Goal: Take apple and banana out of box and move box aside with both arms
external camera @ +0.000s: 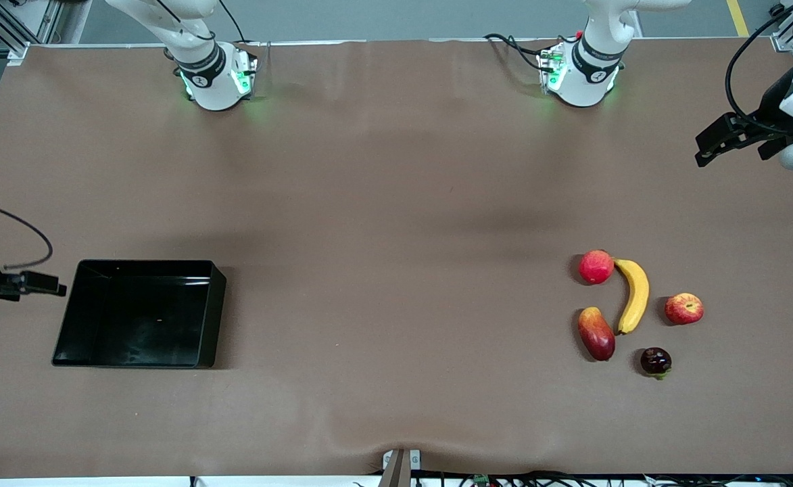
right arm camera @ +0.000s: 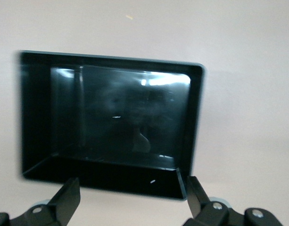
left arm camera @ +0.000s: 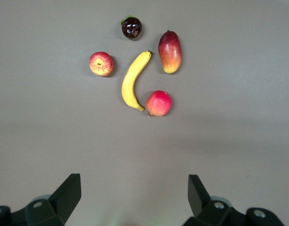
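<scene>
Both grippers hovering open, holding nothing.
Left gripper (external camera: 710,145) hanging at fruits' 1 o'clock; banana (external camera: 633,295) touching pink fruit (external camera: 596,266), apple (external camera: 684,308) beside it. Right gripper (external camera: 48,283) sitting beside tray (external camera: 215,311).

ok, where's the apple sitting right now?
In the front view the apple lies toward the left arm's end of the table, beside the banana without touching it, farther from the front camera than the dark round fruit.
</scene>
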`<action>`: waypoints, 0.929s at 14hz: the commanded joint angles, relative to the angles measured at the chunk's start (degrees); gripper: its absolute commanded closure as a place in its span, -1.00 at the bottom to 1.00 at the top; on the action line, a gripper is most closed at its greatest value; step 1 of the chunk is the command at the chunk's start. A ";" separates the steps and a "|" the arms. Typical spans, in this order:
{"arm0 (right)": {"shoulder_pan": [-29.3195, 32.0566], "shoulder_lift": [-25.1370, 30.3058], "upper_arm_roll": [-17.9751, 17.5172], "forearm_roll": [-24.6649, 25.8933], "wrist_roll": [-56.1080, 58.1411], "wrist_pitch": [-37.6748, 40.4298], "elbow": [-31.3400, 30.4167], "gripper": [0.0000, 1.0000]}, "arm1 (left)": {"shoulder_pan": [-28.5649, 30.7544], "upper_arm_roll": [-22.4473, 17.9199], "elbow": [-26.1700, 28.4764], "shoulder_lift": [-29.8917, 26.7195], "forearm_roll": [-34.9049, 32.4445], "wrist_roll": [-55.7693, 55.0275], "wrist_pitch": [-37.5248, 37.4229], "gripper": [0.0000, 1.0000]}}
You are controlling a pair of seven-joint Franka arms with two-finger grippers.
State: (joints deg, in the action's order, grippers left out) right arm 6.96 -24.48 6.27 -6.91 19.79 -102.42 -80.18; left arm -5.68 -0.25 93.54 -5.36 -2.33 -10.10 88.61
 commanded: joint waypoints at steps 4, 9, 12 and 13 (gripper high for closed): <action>-8.44 13.83 -0.03 2.60 -15.55 12.83 -3.32 -1.00 | 0.41 -0.02 -2.04 -0.53 0.31 1.04 -0.63 -1.00; -8.89 23.67 -0.21 5.24 -18.37 16.99 -10.24 -1.00 | 0.50 -0.19 -2.48 -0.09 0.14 1.92 -0.63 -1.00; -8.89 28.26 -0.21 5.33 -22.51 18.22 -14.83 -1.00 | 0.93 -0.28 -2.57 0.09 0.14 2.80 -0.63 -1.00; -8.89 28.26 -0.21 5.42 -22.52 18.83 -14.57 -1.00 | 0.94 -0.28 -2.57 0.09 0.05 2.71 -0.63 -1.00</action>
State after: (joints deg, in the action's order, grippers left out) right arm -1.93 0.64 6.37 -2.69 -0.82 -83.69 -91.48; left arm -5.16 -0.49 91.66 -5.44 -2.33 -8.55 88.61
